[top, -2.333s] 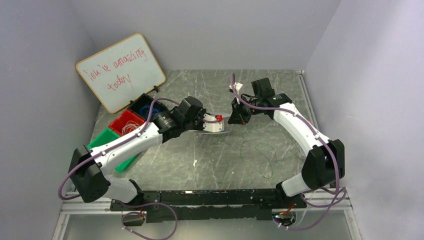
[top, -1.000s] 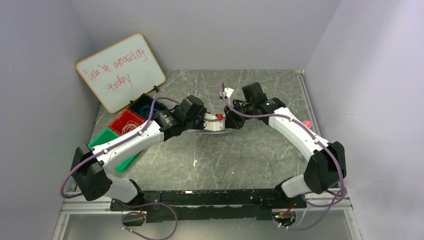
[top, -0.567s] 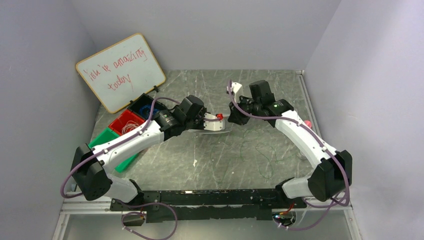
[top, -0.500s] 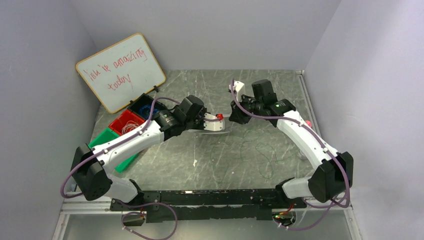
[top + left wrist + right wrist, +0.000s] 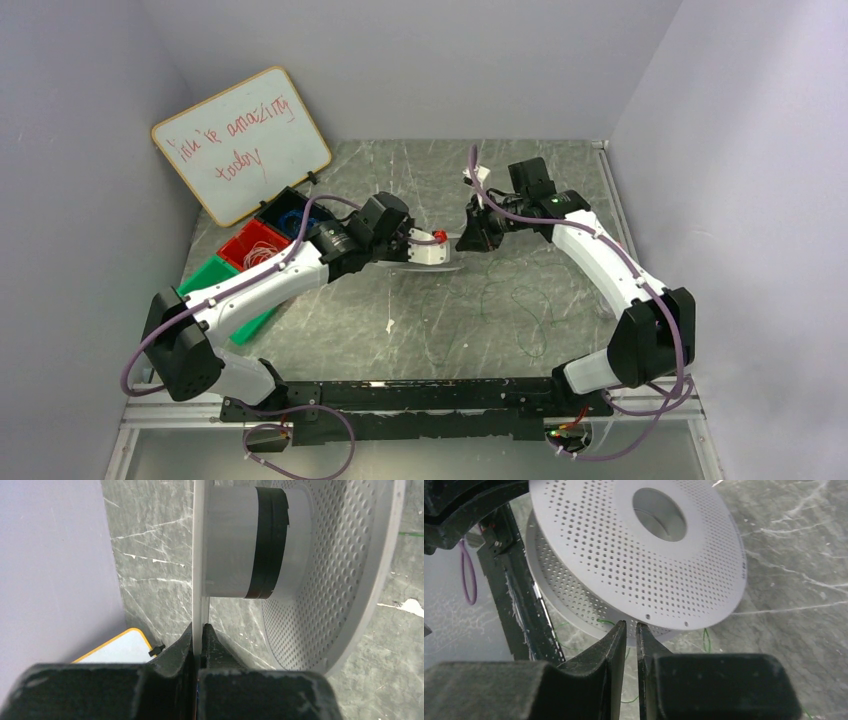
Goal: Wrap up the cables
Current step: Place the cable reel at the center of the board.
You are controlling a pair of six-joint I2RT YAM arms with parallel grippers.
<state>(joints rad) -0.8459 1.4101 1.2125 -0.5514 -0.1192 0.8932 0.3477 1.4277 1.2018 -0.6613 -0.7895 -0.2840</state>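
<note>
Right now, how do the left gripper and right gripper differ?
The left gripper is shut on a flange of the spool; the right gripper has its fingers slightly apart, nothing visible between them. The left gripper carries the spool; the right gripper only sits at its rim, loose green cable on the table beyond. Both face the same spool.

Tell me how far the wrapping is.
Done: the left gripper is clamped on the spool by its flange. In hand: the right gripper is at the rim, jaws slightly apart, nothing seen between them. Left: all the winding; the hub shows no wire, which lies loose on the table.
</note>
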